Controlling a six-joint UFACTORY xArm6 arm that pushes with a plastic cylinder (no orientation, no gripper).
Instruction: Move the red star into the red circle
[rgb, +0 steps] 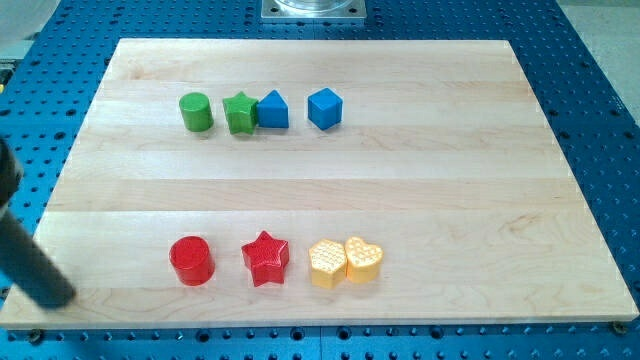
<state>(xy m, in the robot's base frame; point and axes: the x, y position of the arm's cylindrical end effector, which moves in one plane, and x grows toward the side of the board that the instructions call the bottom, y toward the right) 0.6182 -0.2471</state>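
The red star (265, 258) lies on the wooden board (420, 190) near the view's bottom, left of centre. The red circle (191, 260), a short cylinder, stands a little to its left with a small gap between them. My rod enters from the view's left edge, and my tip (60, 297) is moving near the board's bottom left corner, well to the left of the red circle and touching no block.
A yellow hexagon (327, 264) and a yellow heart (364, 259) touch each other just right of the star. Near the view's top stand a green cylinder (196, 111), a green star (240, 112), a blue triangle-topped block (272, 110) and a blue cube (325, 108).
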